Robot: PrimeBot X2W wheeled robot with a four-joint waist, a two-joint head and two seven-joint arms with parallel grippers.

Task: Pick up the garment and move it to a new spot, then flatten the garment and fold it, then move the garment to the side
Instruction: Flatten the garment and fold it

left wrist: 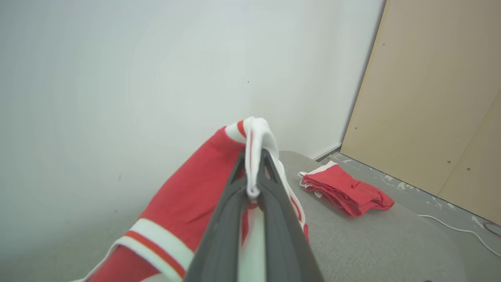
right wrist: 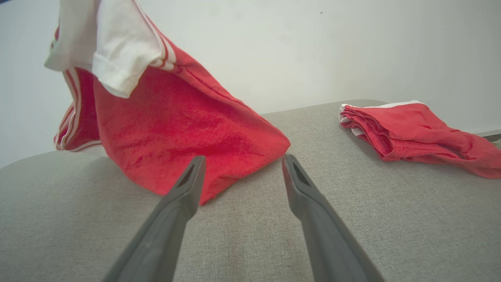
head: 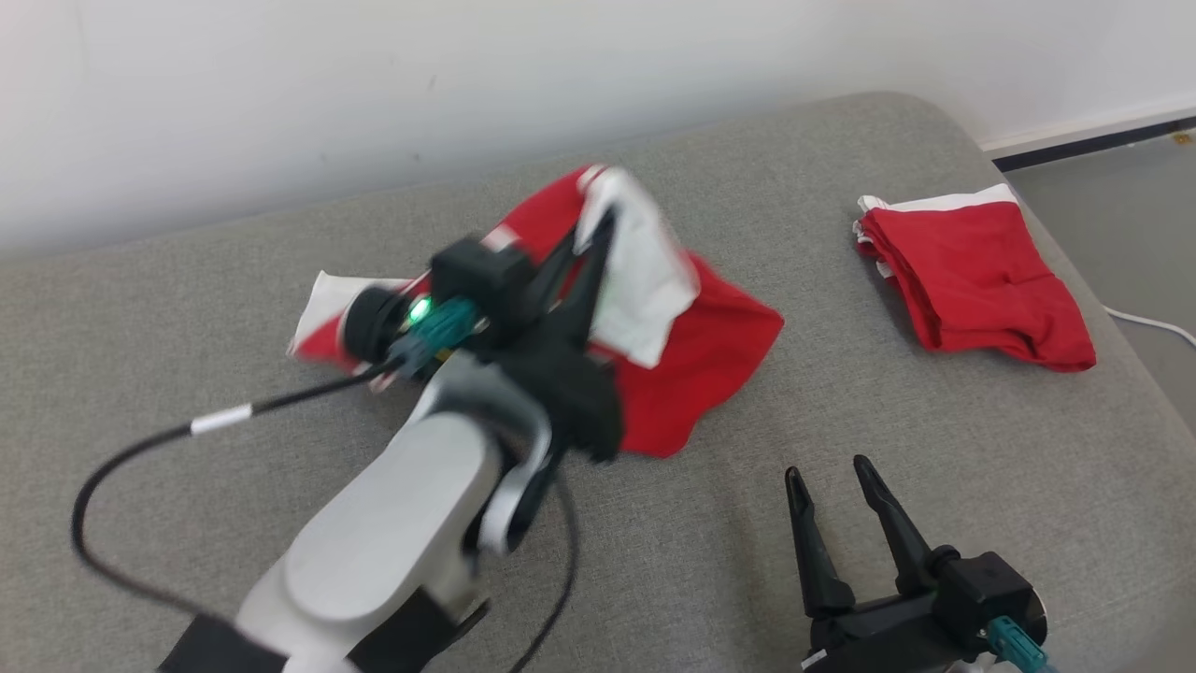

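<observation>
The garment (head: 710,355) is red with white sleeves and striped trim, and it is partly lifted off the grey cushion (head: 841,523). My left gripper (head: 603,229) is shut on a white fold near its top. In the left wrist view the white cloth (left wrist: 256,156) is pinched between the two dark fingers of that gripper (left wrist: 254,172). The garment's lower red part (right wrist: 188,133) still rests on the cushion. My right gripper (head: 827,472) stands open low at the front right, just short of the garment's hem, with nothing between its fingers (right wrist: 188,184).
A second red garment (head: 972,276), folded, lies at the cushion's far right near the edge. A white wall (head: 374,84) runs behind the cushion. A floor with a white cable (head: 1149,322) lies to the right. A black cable (head: 140,449) loops off my left arm.
</observation>
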